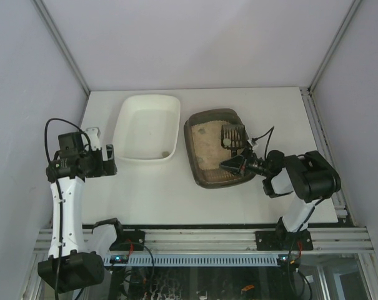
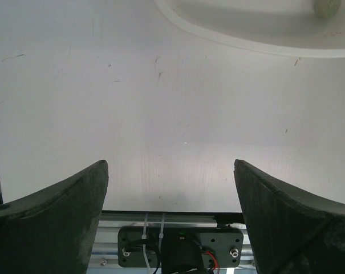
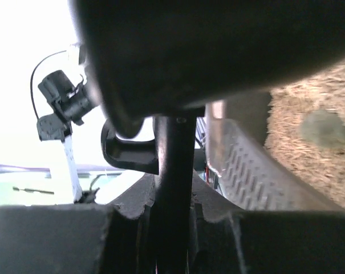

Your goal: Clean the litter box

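Much of the right wrist view is blocked by a blurred dark mass across its top. There the handle of the dark slotted plastic scoop (image 1: 232, 134) is made out only as a black bar, clenched between the fingers of the right gripper (image 1: 231, 165). The dark grey-brown rectangular plastic litter box (image 1: 189, 147), round-cornered and wide-rimmed, is seen right of centre in the top view, filled with coarse beige litter (image 3: 309, 154). The scoop's ribbed head is placed over the litter toward the upper right. A dull grey-green lump (image 3: 323, 128) is seen only as a blur. A smooth white plastic tray (image 1: 127, 122) is set just left of the box and is cut off at the top of the left wrist view, where a small pale ball (image 2: 326, 5) is seen inside it. The left gripper (image 2: 171, 165) is spread wide and released above the scuffed white table (image 2: 161, 103).
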Controlling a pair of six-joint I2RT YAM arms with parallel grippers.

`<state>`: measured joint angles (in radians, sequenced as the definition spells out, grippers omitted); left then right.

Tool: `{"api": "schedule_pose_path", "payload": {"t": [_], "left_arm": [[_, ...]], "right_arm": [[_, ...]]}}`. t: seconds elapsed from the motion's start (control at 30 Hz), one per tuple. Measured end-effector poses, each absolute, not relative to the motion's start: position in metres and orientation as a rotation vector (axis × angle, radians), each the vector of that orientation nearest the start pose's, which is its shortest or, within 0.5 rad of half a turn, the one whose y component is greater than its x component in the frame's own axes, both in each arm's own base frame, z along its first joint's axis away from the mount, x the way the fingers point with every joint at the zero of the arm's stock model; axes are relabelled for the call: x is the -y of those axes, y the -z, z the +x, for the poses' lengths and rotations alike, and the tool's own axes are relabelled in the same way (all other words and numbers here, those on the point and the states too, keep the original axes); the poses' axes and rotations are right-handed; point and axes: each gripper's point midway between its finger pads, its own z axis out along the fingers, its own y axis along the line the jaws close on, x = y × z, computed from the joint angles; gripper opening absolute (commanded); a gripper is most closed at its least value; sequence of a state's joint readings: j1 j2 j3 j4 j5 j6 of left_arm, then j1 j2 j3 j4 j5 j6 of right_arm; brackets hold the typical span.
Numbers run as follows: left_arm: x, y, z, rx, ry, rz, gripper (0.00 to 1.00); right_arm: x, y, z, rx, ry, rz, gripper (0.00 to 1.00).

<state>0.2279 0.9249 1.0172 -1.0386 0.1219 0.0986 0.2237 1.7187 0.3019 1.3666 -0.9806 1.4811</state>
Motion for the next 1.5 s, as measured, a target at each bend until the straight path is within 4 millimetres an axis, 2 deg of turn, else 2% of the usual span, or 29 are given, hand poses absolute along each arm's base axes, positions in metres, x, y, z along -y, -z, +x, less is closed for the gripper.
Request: {"api": "schedule_pose_path", "payload": {"t": [0.1,0.3,0.5,0.6,0.77,0.9,1.0,1.1,1.2,1.33,1.5], "left_arm": [[-0.03,-0.18,0.21,-2.508,0.03,-0.114,0.95],[-0.03,-0.18,0.21,-2.508,0.035,-0.115,0.95],[-0.03,-0.18,0.21,-2.507,0.039,-0.118,0.96],[-0.031,-0.18,0.21,-2.506,0.043,-0.127,0.96],[-0.032,-0.179,0.211,-2.51,0.048,-0.141,0.96],[-0.033,-0.178,0.211,-2.511,0.054,-0.151,0.95],[-0.036,-0.178,0.21,-2.512,0.049,-0.169,0.95],[-0.04,-0.178,0.21,-2.51,0.042,-0.193,0.95],[-0.043,-0.178,0.209,-2.508,0.037,-0.205,0.95],[-0.043,-0.178,0.209,-2.508,0.036,-0.211,0.95],[-0.044,-0.178,0.209,-2.506,0.034,-0.215,0.95]], "right_arm": [[-0.226,-0.121,0.253,-2.073,-1.969,0.405,0.0],[-0.235,-0.125,0.246,-2.105,-1.989,0.333,0.0],[-0.255,-0.126,0.241,-2.171,-1.991,0.272,0.0],[-0.265,-0.133,0.243,-2.203,-1.956,0.225,0.0],[-0.286,-0.165,0.27,-2.231,-1.803,0.085,0.0],[-0.308,-0.205,0.305,-2.223,-1.634,-0.052,0.0],[-0.324,-0.21,0.32,-2.286,-1.479,-0.1,0.0],[-0.348,-0.2,0.333,-2.378,-1.248,-0.175,0.0],[-0.367,-0.177,0.33,-2.475,-1.02,-0.253,0.0],[-0.375,-0.135,0.323,-2.592,-0.618,-0.374,0.0],[-0.373,-0.111,0.327,-2.583,-0.246,-0.487,0.0]]}}
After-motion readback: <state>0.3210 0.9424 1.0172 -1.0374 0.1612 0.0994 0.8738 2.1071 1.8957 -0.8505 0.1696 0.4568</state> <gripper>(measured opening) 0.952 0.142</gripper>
